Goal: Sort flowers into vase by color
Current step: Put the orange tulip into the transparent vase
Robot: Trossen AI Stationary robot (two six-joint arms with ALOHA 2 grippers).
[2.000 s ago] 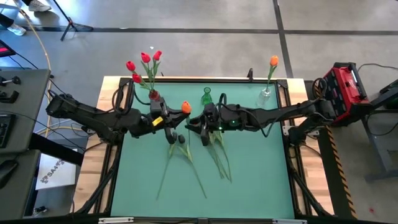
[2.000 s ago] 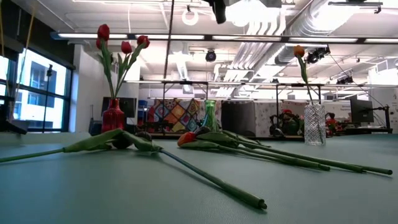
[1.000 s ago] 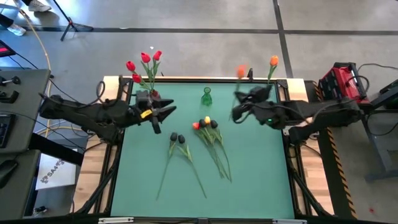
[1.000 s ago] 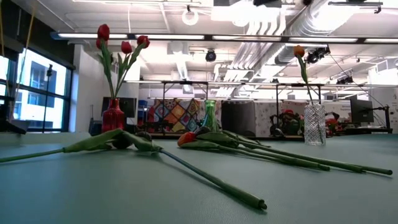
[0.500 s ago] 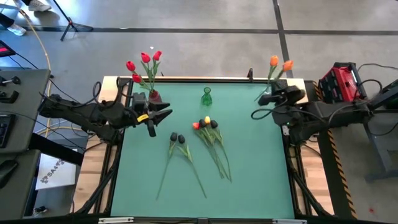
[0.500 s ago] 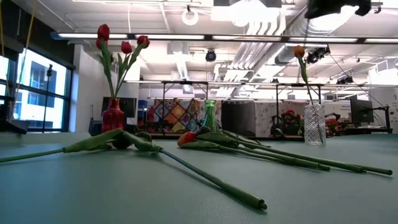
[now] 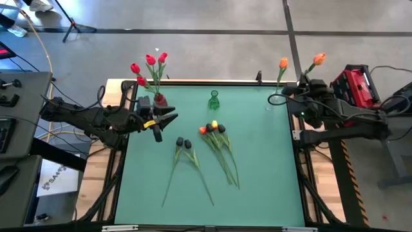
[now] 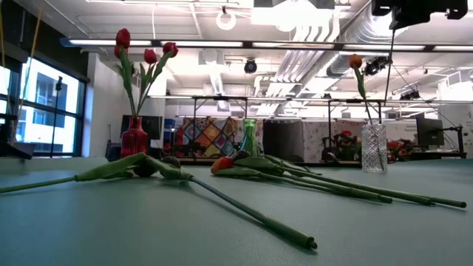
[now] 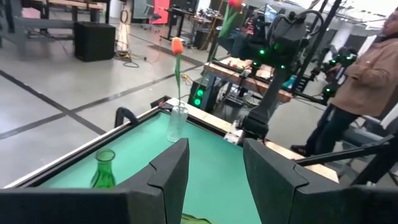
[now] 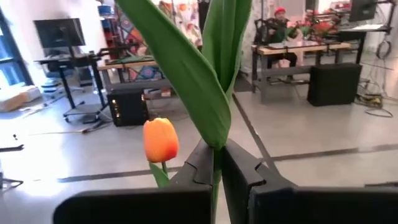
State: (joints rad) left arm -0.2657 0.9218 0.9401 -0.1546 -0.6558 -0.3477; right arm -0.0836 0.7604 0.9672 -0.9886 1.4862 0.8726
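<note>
My right gripper (image 7: 304, 84) is high over the table's far right corner, shut on an orange flower whose head (image 7: 317, 59) points up. Beside it stands a clear vase (image 7: 275, 98) holding one orange flower (image 7: 283, 63). My left gripper (image 7: 166, 125) is open and holds nothing, near the red vase (image 7: 159, 100) with its red flowers (image 7: 149, 64). A green vase (image 7: 214, 100) stands empty at the far middle. Two black flowers (image 7: 183, 143) and a mixed bunch (image 7: 212, 127) lie flat on the mat. My right gripper pinches the orange flower's stem (image 10: 215, 163) between its two fingers, just below where the long green leaves (image 10: 205, 74) spread. The fingers lie across the stem. The flower is upright and lifted clear, its lower stem (image 8: 384, 74) hanging free beside the clear vase.
The green mat (image 7: 270, 167) has bare room on its near half and right side. A person (image 9: 367, 81) stands beyond the table's right end, near the red case (image 7: 357, 87).
My right gripper has carried the orange flower from above the far middle of the table toward the far right corner, past the clear vase. It has closed, and the flower now stands upright with its head beyond the table's far edge.
</note>
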